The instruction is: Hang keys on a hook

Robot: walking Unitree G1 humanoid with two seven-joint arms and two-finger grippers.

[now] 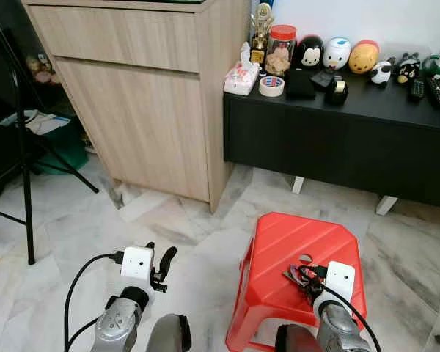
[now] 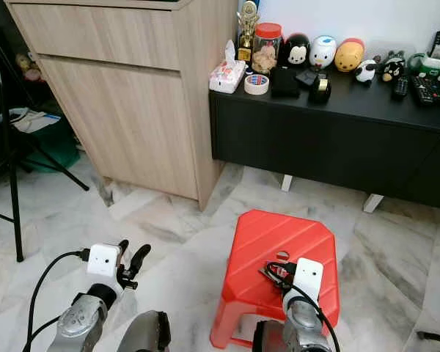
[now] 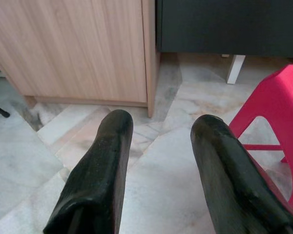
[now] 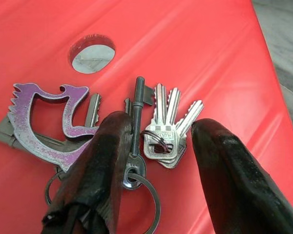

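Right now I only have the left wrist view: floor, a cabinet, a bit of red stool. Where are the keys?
Observer: The keys lie on top of the red stool, near its small round hole.
Operator: Is the right gripper anywhere near them?
Observer: Yes. The right gripper sits low over the bunch with its jaws open, one on each side of the silver keys.
Operator: Anything else on that ring?
Observer: A purple metal charm and a dark old-style key lie beside the silver ones.
Operator: And my left gripper?
Observer: The left gripper is over the floor to the left of the stool, jaws open, holding nothing.
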